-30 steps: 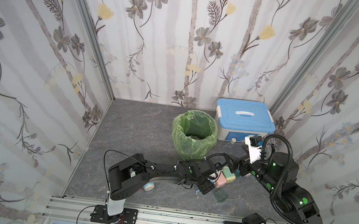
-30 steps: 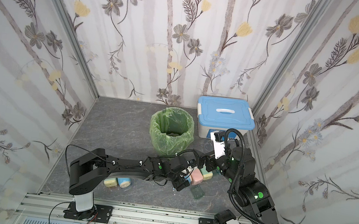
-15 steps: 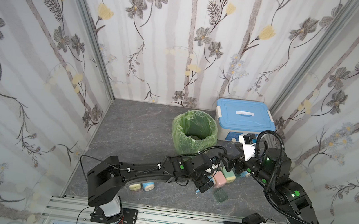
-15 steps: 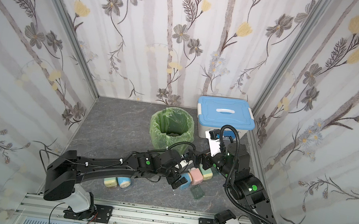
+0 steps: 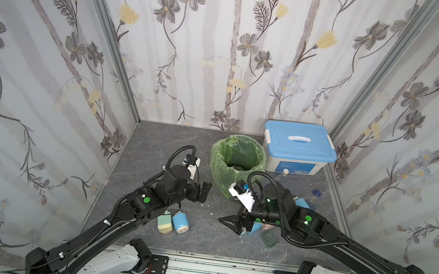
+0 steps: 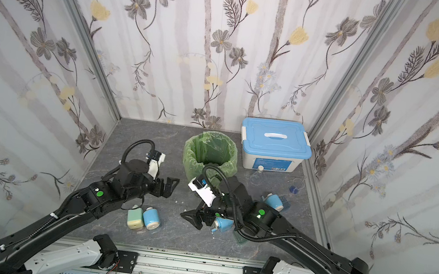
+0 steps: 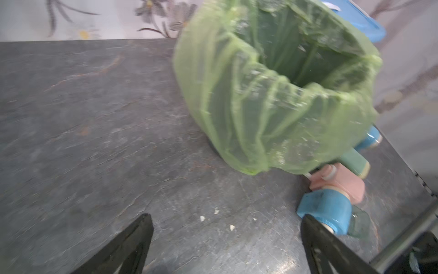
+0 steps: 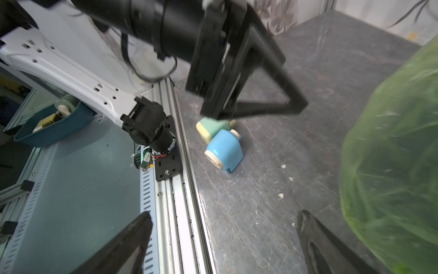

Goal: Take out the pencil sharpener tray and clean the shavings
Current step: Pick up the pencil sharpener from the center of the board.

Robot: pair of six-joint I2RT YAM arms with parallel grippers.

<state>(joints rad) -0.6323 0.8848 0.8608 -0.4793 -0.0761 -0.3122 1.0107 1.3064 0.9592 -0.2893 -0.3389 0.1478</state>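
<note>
On the grey tabletop (image 5: 153,146), in both top views, the left gripper (image 5: 203,192) is seen with its jaws spread wide and nothing held, just beside the green-lined bin (image 5: 216,166). The right gripper (image 5: 231,225) is likewise wide open and empty, low over the table. It is next to a blue sharpener (image 5: 253,229), and a translucent green tray (image 5: 269,239) lies on the surface just beside that. A pale green sharpener (image 5: 164,222) and a second blue sharpener (image 5: 181,222) are laid side by side near the left arm.

From the left wrist, the black fingers (image 7: 132,242) are shown far apart. The shavings (image 7: 202,218) are scattered between them as a few whitish flecks on bare table, near the bin.

From the right wrist, the fingers (image 8: 128,244) are shown well parted, gripping nothing. More flecks (image 8: 283,166) are seen between the bin and the second blue sharpener.
</note>
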